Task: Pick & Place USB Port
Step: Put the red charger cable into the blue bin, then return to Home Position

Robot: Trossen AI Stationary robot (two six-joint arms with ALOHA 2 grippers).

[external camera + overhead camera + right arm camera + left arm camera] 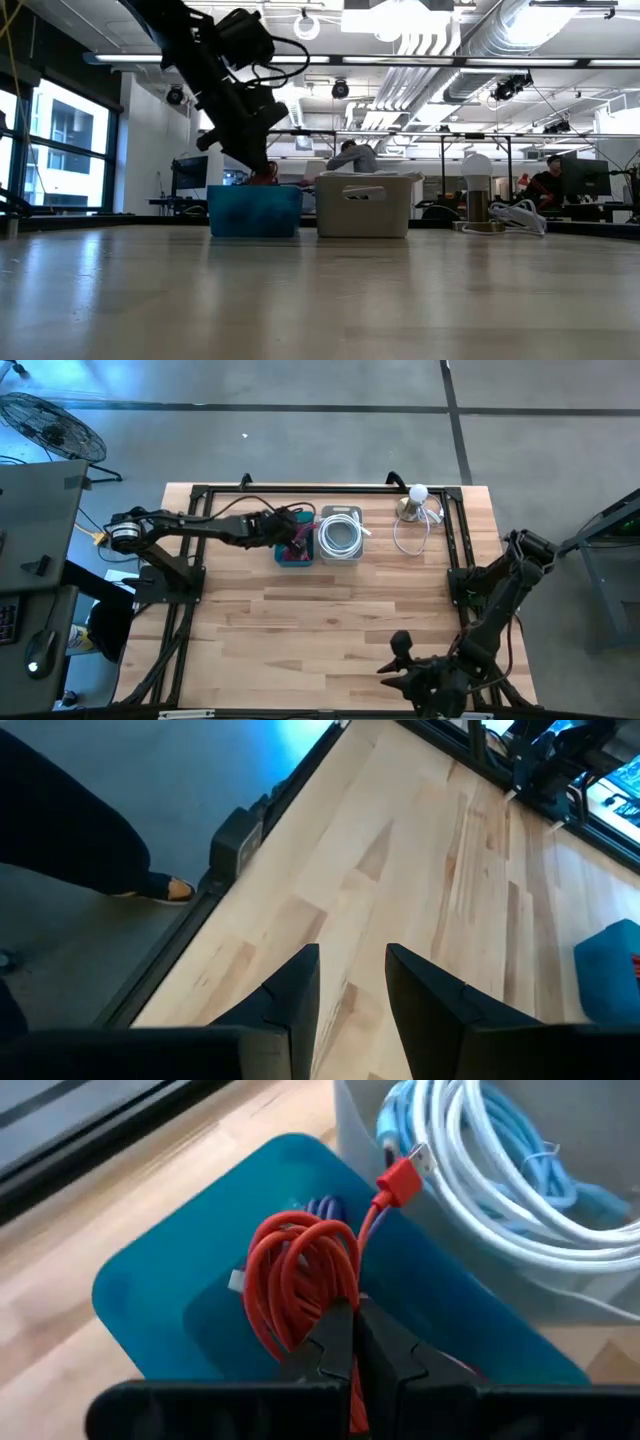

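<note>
Our left hand (pixel 355 1335) is clenched on the red USB cable (pixel 300 1275), just above the blue bin (pixel 150 1295). We think only placing is left. Our right hand (pixel 350 975) waits with fingers apart over the desk (pixel 330 620).

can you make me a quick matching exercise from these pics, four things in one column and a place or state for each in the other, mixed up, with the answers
Things
1. red cable
2. white cable coil
3. right gripper
4. lamp with a round white bulb

Places or states
A. standing on the table's far edge, to the right of both bins
B. lying in the pale grey bin
C. pinched by the left gripper over the blue bin
D. empty, jaws apart, above bare wood at the table's near edge

Pairs: 1-C, 2-B, 3-D, 4-A
</note>
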